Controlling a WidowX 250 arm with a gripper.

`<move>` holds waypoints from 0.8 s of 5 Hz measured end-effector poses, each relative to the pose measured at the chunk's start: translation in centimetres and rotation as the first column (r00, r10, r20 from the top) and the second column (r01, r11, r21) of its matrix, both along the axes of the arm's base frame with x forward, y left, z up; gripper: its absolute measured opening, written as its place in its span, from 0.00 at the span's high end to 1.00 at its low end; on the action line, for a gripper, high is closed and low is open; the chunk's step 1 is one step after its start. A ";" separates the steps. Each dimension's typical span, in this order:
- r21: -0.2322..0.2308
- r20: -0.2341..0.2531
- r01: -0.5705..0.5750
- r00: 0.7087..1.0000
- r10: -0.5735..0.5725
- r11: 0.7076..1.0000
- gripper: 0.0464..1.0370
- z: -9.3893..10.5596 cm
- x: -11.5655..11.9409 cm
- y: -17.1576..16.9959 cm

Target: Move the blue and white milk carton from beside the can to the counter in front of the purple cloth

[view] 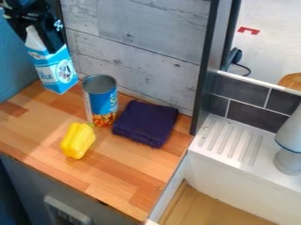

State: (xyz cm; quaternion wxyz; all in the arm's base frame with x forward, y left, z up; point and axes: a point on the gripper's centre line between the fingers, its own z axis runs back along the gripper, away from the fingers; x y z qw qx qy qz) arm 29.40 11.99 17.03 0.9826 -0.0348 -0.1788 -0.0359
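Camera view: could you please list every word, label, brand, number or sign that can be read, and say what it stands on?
No text can be read with certainty.
Can: large white lettering on the blue label, turned partly away; no whole word is legible.
Carton: a round emblem and print, too small to read.
Red mark at upper right: no letters visible.

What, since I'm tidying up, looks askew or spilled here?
The blue and white cardboard carton at the back left tilts rather than standing straight, its top in the black two-finger gripper. No spill shows.
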 end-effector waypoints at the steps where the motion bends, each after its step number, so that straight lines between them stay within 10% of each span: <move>1: -0.009 0.000 0.124 0.992 -0.124 0.992 0.21 -1.3 -1.5 -4.5; 4: 0.082 -0.079 0.304 0.951 -0.298 0.949 0.21 -10.0 2.7 -13.1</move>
